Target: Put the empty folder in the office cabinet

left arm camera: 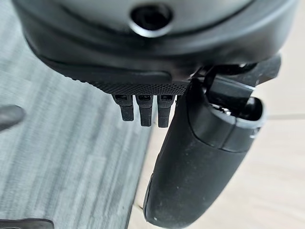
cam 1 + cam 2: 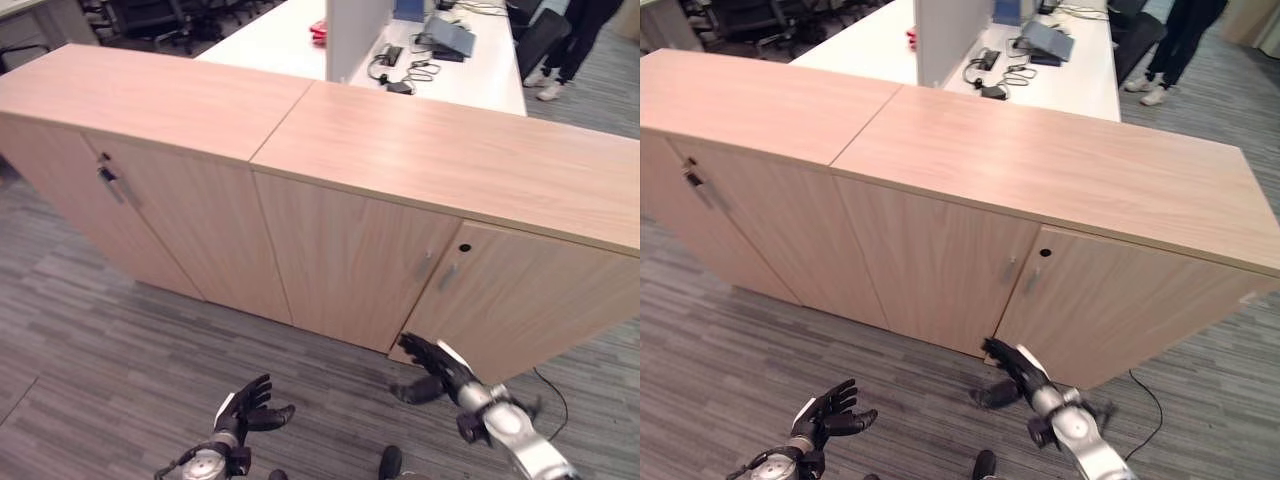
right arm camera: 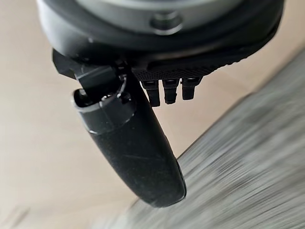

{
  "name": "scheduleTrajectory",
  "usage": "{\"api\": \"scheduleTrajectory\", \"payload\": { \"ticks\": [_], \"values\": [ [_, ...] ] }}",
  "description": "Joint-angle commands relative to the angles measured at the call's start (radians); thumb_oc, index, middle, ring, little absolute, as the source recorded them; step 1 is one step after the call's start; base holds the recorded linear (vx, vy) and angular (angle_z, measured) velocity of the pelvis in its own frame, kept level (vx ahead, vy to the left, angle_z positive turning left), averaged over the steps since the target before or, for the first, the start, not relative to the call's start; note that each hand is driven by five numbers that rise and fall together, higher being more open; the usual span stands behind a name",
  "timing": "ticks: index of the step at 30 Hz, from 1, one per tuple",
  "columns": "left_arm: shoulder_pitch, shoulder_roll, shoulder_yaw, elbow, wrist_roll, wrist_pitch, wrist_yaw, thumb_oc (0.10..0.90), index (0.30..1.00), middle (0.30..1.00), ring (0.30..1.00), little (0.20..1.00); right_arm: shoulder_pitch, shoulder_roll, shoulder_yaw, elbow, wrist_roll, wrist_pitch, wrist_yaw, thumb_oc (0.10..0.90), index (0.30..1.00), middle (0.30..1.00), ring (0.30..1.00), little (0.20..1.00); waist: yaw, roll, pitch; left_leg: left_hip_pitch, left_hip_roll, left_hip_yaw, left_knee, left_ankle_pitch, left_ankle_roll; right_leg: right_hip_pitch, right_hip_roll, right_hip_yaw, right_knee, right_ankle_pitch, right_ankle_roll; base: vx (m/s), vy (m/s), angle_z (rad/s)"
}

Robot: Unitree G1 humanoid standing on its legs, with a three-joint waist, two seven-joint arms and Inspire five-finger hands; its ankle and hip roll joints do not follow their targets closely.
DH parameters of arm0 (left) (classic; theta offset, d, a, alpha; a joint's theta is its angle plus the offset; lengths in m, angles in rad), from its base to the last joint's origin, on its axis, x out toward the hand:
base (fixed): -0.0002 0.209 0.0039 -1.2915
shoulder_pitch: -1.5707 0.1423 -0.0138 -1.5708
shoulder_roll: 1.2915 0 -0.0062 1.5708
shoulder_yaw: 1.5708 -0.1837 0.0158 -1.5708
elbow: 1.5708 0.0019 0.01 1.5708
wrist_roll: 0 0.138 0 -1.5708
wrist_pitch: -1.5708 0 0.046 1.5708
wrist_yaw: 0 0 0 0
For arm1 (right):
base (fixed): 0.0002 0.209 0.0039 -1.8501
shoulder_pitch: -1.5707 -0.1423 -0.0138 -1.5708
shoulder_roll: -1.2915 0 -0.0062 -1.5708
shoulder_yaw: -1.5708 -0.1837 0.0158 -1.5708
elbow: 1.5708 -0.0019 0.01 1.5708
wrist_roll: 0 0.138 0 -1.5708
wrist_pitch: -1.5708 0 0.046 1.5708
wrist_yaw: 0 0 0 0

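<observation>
Right robot hand (image 2: 436, 362) near cabinet (image 2: 400, 250) base.

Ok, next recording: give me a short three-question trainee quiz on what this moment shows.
1. True or false: the doors of the cabinet are all closed.
2. Which hand is nearer the cabinet's doors: A) left hand, B) right hand?
3. Fill in: a person stands at the far right, beyond the white ____.

Key: 1 true; 2 B, the right hand reaches toward the bottom of the right-hand door while the left hand hangs lower over the carpet; 3 desk. Both hands are open and empty.
</observation>
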Motion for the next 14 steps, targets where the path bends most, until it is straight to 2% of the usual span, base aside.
{"api": "scheduleTrajectory", "payload": {
  "ticks": [1, 7, 11, 14],
  "values": [
    [-0.061, 0.02, 0.014, -0.014, 0.014, -0.068, -0.013, 0.8, 0.9, 0.9, 0.9, 0.9, -0.037, 0.06, -0.021, -0.02, -0.038, -0.084, -0.016, 0.8, 0.9, 0.9, 0.9, 0.9, -0.004, 0.001, -0.024, 0.034, -0.048, 0.035, -0.007, -0.065, 0.009, 0.15, -0.046, -0.027, 0.02, -0.169, 0.093, 0.03, -0.078, -0.19],
    [-0.034, -0.008, 0.033, -0.004, -0.005, -0.069, -0.006, 0.8, 0.9, 0.9, 0.9, 0.9, 0.017, 0.132, -0.105, 0.208, 0.046, -0.088, -0.056, 0.8, 0.9, 0.9, 0.9, 0.9, -0.037, 0.025, -0.025, 0.054, -0.038, 0.086, -0.005, -0.059, -0.002, 0.138, -0.042, 0.011, 0.003, -0.164, 0.097, 0.02, -0.049, -0.33],
    [-0.016, -0.02, 0.031, -0.005, -0.008, -0.071, 0.002, 0.8, 0.9, 0.9, 0.9, 0.9, -0.002, 0.164, -0.133, 0.299, 0.108, -0.094, -0.083, 0.8, 0.9, 0.9, 0.9, 0.9, -0.045, 0.038, -0.024, 0.07, -0.035, 0.117, -0.003, -0.056, -0.005, 0.132, -0.041, 0.03, 0.001, -0.158, 0.098, 0.02, -0.039, -0.37],
    [-0.013, -0.022, 0.024, -0.005, -0.005, -0.072, 0.001, 0.8, 0.9, 0.9, 0.9, 0.9, -0.009, 0.166, -0.14, 0.304, 0.129, -0.098, -0.088, 0.8, 0.9, 0.9, 0.9, 0.9, -0.046, 0.042, -0.023, 0.075, -0.032, 0.125, -0.002, -0.054, -0.007, 0.13, -0.04, 0.033, 0.001, -0.157, 0.097, 0.02, -0.03, -0.19]
  ]
}}
